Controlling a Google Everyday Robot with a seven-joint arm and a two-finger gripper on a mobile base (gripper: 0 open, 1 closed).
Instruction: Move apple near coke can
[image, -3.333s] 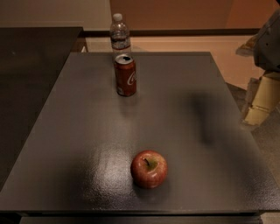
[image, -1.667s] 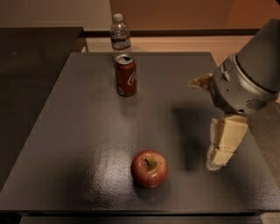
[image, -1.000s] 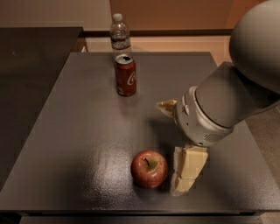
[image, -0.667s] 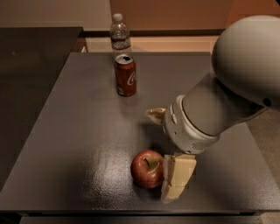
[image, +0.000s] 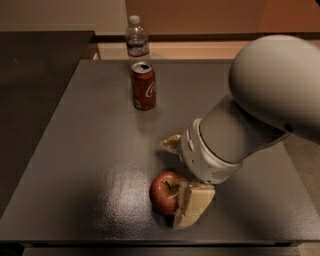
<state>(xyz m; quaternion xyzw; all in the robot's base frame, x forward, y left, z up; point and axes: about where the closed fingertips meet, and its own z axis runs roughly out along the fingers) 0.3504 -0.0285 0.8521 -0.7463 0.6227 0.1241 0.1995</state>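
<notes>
The red apple (image: 161, 194) with yellowish patches lies on the dark table (image: 90, 150) near its front edge. The coke can (image: 143, 85) stands upright toward the back, well apart from the apple. My gripper (image: 174, 182) has come down at the apple from the right. It is open: one pale finger (image: 171, 143) is just behind the apple with a gap, and the other finger (image: 192, 206) covers the apple's front right side. The apple rests on the table.
A clear plastic water bottle (image: 136, 39) stands just behind the can at the table's back edge. My large pale arm (image: 260, 105) covers the right half of the table. A dark counter (image: 35, 75) lies to the left.
My arm has swung in from the right edge and down to the apple, and the fingers now straddle it. The apple, can and bottle have not moved.
</notes>
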